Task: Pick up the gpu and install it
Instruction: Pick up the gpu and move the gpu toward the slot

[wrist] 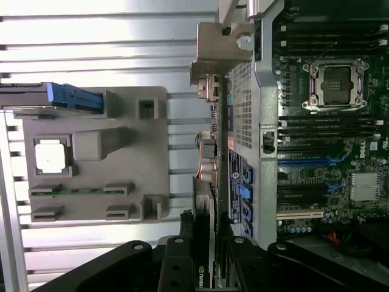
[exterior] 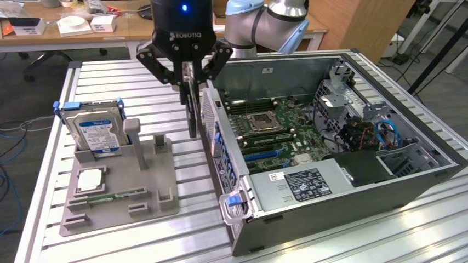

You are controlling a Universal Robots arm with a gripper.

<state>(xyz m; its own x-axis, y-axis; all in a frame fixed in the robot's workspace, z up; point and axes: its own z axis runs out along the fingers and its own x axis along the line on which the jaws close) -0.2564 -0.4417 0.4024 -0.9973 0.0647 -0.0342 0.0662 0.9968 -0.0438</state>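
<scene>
Exterior view: Pick-up is done. The gripper has its fingers clamped on the gpu, which hangs upright and edge-on, clear of the table. It hangs between the holder and the case, just outside the case's perforated end wall. Install is not yet done: the card is outside the case and in no slot. The case is open-topped, with free room above the board. On the exterior view's left, the drive stands well apart from the card.

Wrist view: The fingers pinch the gpu from both sides. Its bracket sits at the far end, close beside the case wall. That wall stands between the card and the slots. The holder lies on the card's other side, with bare table between.
</scene>
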